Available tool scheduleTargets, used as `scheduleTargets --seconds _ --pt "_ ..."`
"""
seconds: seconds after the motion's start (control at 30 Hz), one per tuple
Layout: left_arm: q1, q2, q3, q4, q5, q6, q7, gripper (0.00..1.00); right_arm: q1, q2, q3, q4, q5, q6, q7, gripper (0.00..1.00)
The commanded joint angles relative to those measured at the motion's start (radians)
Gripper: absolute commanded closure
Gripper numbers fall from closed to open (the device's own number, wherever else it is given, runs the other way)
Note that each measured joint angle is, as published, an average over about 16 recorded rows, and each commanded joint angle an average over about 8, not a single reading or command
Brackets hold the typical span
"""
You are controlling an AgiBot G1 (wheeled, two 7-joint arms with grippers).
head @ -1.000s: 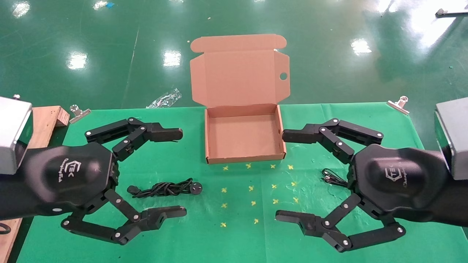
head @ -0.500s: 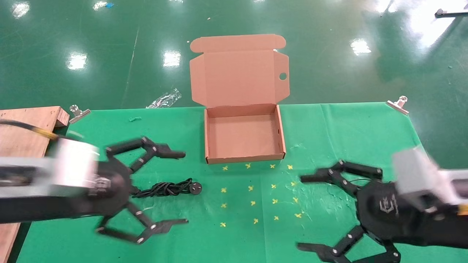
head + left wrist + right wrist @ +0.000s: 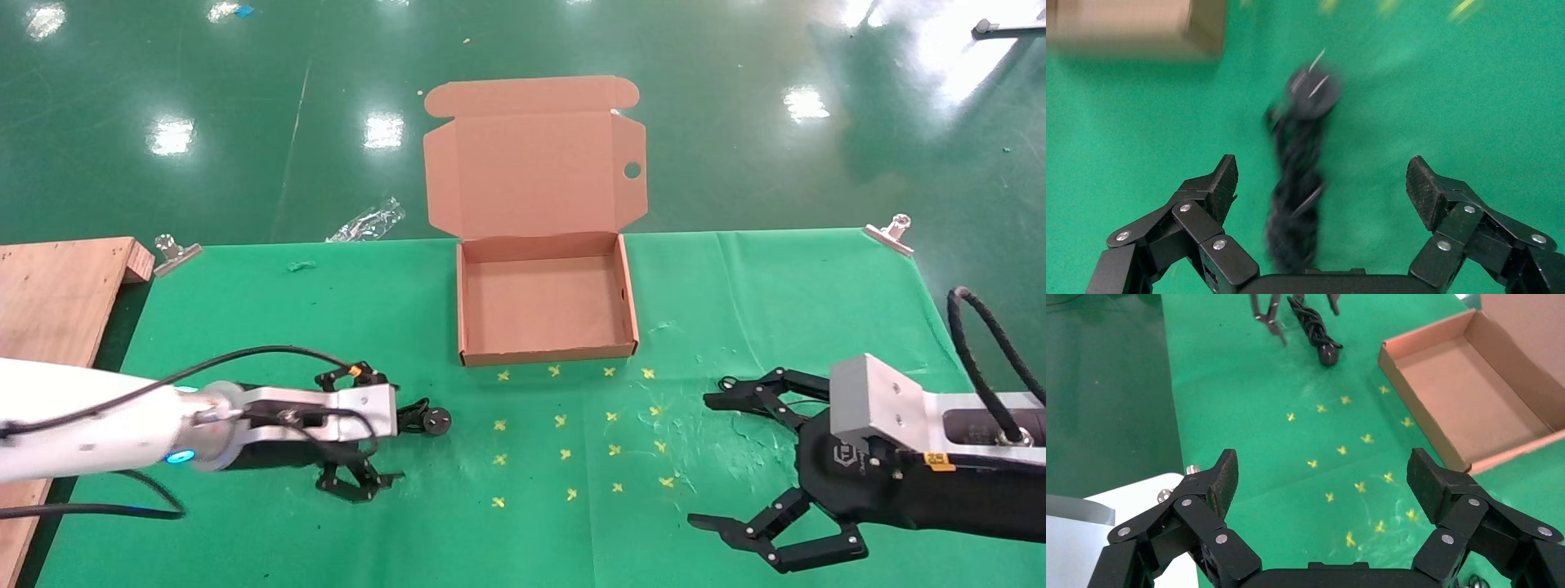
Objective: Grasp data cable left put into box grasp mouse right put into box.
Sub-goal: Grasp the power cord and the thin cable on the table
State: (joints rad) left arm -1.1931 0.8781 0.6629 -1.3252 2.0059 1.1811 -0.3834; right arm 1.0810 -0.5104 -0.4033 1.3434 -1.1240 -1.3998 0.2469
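Note:
The data cable, a twisted black bundle with a round disc plug, lies on the green cloth left of centre. My left gripper is open and low over it. In the left wrist view the cable runs between the spread fingers of this gripper, nearer one finger. The brown box stands open and empty at the middle back. My right gripper is open and empty at the front right. The mouse is hidden behind the right arm; a bit of thin black wire shows by its upper finger.
A wooden board lies at the left edge. Metal clips hold the cloth's back corners. Yellow cross marks dot the cloth in front of the box. A plastic wrapper lies on the floor behind.
Both arms have dropped from close under the camera, the left one down to the table. The left gripper has come down astride the data cable. The right gripper has moved lower and to the right.

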Motion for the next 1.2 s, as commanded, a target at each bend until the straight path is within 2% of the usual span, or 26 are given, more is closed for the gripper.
scheduleTargets --seconds 0.03,0.13,0.23,0.6,1.2 --pt "-0.004 0.036 0.029 0.004 0.118 -0.031 -0.066 0.00 -0.012 0.007 0.003 0.001 0.002 0.006 -0.007 0.00" --pt "-0.011 0.073 0.049 0.020 0.248 -0.040 -0.158 0.00 -0.017 0.009 -0.001 0.002 -0.008 0.007 -0.009 0.00" --pt "-0.023 0.095 0.052 0.040 0.298 -0.032 -0.213 0.00 -0.014 0.005 -0.008 0.002 -0.022 0.006 -0.008 0.00" --pt "-0.072 0.089 0.009 0.077 0.143 0.072 -0.237 0.00 -0.006 -0.013 -0.022 -0.001 -0.051 0.018 0.010 0.00" --pt "-0.071 0.133 0.012 0.129 0.153 0.025 -0.231 0.00 -0.001 0.003 -0.046 -0.004 -0.106 0.011 0.049 0.00"
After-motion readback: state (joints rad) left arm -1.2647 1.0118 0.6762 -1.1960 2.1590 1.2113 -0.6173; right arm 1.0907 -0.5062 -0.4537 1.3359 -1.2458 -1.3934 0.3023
